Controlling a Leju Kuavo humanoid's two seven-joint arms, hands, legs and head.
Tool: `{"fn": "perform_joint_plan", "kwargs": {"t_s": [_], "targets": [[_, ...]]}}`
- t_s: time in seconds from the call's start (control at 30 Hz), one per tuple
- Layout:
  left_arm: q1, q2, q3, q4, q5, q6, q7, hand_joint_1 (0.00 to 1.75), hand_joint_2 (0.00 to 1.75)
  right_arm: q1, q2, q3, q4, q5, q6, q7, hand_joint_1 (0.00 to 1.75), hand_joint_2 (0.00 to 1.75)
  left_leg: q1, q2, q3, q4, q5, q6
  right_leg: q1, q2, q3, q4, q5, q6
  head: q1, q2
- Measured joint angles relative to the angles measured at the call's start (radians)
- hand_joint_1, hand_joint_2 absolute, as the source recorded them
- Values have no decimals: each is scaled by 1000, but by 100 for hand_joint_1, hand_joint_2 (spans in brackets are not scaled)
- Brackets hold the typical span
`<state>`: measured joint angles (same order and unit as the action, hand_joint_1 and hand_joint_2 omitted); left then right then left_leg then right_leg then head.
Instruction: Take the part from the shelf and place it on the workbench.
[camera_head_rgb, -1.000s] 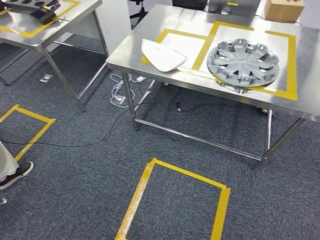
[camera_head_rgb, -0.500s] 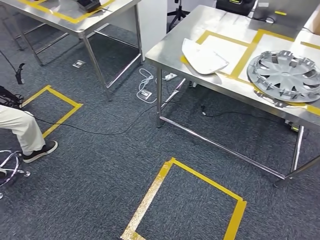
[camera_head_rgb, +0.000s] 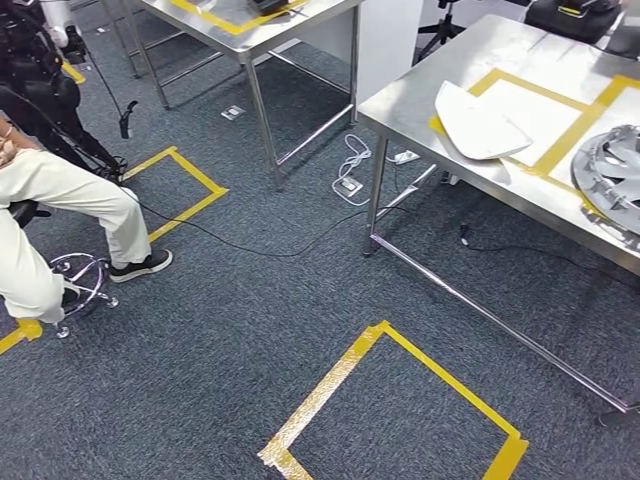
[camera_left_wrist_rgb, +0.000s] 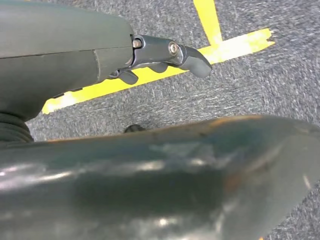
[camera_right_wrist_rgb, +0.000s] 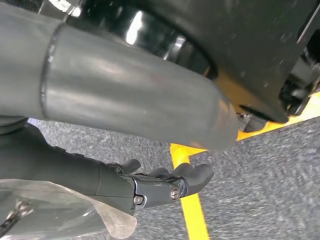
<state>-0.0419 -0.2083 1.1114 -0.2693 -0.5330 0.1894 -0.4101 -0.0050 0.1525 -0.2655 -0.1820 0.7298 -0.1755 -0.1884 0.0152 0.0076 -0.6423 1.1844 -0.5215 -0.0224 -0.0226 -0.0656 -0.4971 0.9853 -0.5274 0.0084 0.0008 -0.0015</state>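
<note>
Camera swung leftward; seated person (camera_head_rgb: 53, 205) beside workbench (camera_head_rgb: 423, 110), perhaps obstructing.

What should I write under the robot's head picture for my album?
A white part and a silver hubcap lie on a steel workbench; a seated person waits beside yellow floor tape.

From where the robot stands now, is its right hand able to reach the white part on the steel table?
Probably not yet. The right hand hangs low above the carpet, while the white part lies up on the steel table, across open floor from the robot. Nothing blocks the way; the robot seems simply too far off.
</note>
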Motion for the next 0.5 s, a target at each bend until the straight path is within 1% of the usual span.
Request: {"fn": "perform_joint_plan", "kwargs": {"t_s": [0.03, 0.07, 0.1, 0.13, 0.17, 0.2, 0.23, 0.27, 0.3, 0.33, 0.37, 0.4, 0.43, 0.47, 0.5], "targets": [[0, 0, 0, 0, 0, 0, 0, 0, 0, -1, 0, 0, 0, 0, 0, 0, 0, 0, -3, 24, 39, -73, 25, 1, 1, -10, 3, 0, -3, 4, 0, 0], [-2, 1, 0, 0, 0, 0, 0, 0, 0, -1, 0, 0, 0, 0, 0, 0, 0, 0, -5, 43, 69, -131, 42, 6, 4, -19, 3, 0, -6, 9, 0, 0], [-3, 1, 0, 1, 0, 0, 0, 0, 0, -3, 0, 0, 0, 0, 0, 0, 0, 0, -9, 56, 83, -161, 45, 12, 6, -26, 5, 0, -9, 15, 1, 0], [-3, 1, 0, 1, 0, 0, 0, 0, 0, -4, 0, 0, 0, 0, 0, 0, 0, 0, -13, 58, 85, -170, 40, 19, 8, -34, 7, -1, -10, 21, 2, 0], [-2, 1, 0, 1, 0, 0, 0, 0, 0, -7, 0, 0, 0, 0, 0, 0, 0, 0, -15, 47, 82, -171, 41, 27, 8, -42, 11, -3, -11, 28, 3, 0], [0, 2, 0, 1, 0, 0, 0, 0, 0, -9, 1, 0, 0, 0, 0, 0, 0, 0, -15, 37, 82, -174, 43, 34, 5, -43, 15, -4, -14, 35, 4, 0], [1, 2, 0, 1, 0, 0, 0, 0, 0, -10, 1, 0, 0, 0, 0, 0, 0, 0, -14, 28, 83, -178, 46, 42, 3, -31, 12, 4, -24, 40, 4, 0], [0, 3, 0, 1, 0, 0, 0, 0, 0, -10, 2, 1, 0, 0, 0, 0, 0, 0, -12, 18, 84, -182, 49, 50, 2, -9, 0, 32, -44, 43, 6, 0], [0, 3, 0, 1, 0, 0, 0, 0, 0, -10, 2, 1, 0, 0, 0, 0, 0, 0, -11, 8, 85, -184, 52, 56, 1, 19, -25, 83, -74, 44, 8, 0], [-1, 2, 0, 1, 0, 0, 0, 0, 0, -9, 2, 1, 0, 0, 0, 0, 0, 0, -13, -2, 83, -184, 53, 60, 2, 43, -59, 155, -108, 42, 10, 0], [-2, 2, 0, 1, 0, 0, 0, 0, 0, -8, 2, 1, 0, 0, 0, 0, 0, 0, -15, -14, 82, -184, 53, 63, 3, 56, -97, 229, -137, 41, 11, 0], [-2, 2, 0, 1, 0, 0, 0, 0, 0, -7, 2, 1, 0, 0, 0, 0, 0, 0, -18, -26, 82, -184, 52, 64, 4, 61, -128, 283, -151, 39, 11, 0], [-1, 2, 0, 1, 0, 0, 0, 0, 0, -6, 2, 1, 0, 0, 0, 0, 0, 0, -20, -39, 83, -184, 52, 65, 5, 64, -144, 303, -144, 36, 11, 0], [-1, 2, 0, 1, 0, 0, 0, 0, 0, -5, 2, 1, 0, 0, 0, 0, 0, 0, -22, -53, 84, -183, 52, 65, 5, 66, -138, 275, -113, 33, 10, 0], [-1, 2, 0, 1, 0, 0, 0, 0, 0, -4, 2, 1, 0, 0, -1, 0, 0, 0, -23, -67, 86, -183, 52, 64, 5, 74, -116, 213, -69, 28, 10, 0]]}}
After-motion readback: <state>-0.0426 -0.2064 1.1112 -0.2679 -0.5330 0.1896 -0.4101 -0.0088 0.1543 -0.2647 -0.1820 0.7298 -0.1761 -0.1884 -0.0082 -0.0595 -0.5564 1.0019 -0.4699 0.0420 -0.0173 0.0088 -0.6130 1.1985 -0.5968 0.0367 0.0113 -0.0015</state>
